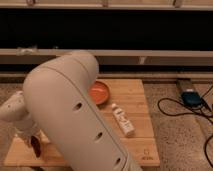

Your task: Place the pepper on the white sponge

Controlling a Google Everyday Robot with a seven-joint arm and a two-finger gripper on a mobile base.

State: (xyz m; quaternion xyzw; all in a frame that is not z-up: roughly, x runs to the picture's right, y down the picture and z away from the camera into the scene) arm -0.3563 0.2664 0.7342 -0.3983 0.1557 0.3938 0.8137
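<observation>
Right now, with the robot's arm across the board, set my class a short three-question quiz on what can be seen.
1. True or false: the white bottle lies on the orange plate.
2. Where is the gripper? A: low at the left end of the wooden board, by the pepper. B: above the plate. C: over the cables on the floor.
3. Is the white sponge in view?

Key:
1. False. The bottle lies on the board, apart from the plate.
2. A.
3. No. The big arm covers much of the board and may hide it.
</observation>
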